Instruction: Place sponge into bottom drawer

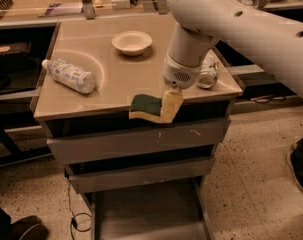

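White, perforated robot arm (231,24) is reaching in from the upper right. It is ending in the cream two-finger gripper (167,115), which is hanging right at the front edge of the tan flat-topped table (121,74). The table top is spreading out behind the gripper and to both sides of it.

The wide grey metal bottom drawer (146,211) is standing pulled open straight below the gripper, well apart from it (flat floor and low side walls showing). The scratched-front grey upper drawer (116,145) is sitting pushed in just below the gripper. The plain-front grey middle drawer (136,175) is sitting under that, between the gripper and the bottom drawer.

The clear plastic labelled bottle (68,75) is lying on its side to the left of the gripper and further back. The round white bowl (132,42) is sitting behind the gripper, slightly left.

The small rectangular sponge (145,106), dark green scrub top over yellow foam, is being gripped at its right end, with the fingers clamping it. Its green side is facing up and its body is sticking out to the gripper's left over the table's front edge. Can't tell whether it is touching the table.

The silver metal can (208,74) is sitting behind and right of the gripper, partly hidden by the wrist.
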Tool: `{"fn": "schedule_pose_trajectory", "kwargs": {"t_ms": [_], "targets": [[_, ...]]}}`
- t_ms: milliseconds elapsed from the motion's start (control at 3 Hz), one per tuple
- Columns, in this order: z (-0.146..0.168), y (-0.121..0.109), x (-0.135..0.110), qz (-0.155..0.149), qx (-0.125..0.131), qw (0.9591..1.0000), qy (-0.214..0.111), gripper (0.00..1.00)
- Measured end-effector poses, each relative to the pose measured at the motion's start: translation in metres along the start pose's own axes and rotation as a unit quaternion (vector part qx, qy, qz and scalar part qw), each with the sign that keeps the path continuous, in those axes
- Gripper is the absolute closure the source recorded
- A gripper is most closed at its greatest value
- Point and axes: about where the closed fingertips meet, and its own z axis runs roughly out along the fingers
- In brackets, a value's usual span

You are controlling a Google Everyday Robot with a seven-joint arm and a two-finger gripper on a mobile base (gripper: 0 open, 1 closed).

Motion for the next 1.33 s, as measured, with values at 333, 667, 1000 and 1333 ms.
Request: {"fn": "schedule_pose_trajectory", "kwargs": {"t_ms": [333,667,1000,1333], "targets": [[0.004,0.005,0.002,-0.001,-0.005,1.0000,0.005,1.00],[0.003,0.020,0.008,0.008,-0.009,0.9998,0.013,1.00],[0.015,0.058,0.021,0.035,-0.034,0.9987,0.016,1.00],[0.053,0.095,0.044,0.068,-0.081,0.9943,0.016,1.00]]}}
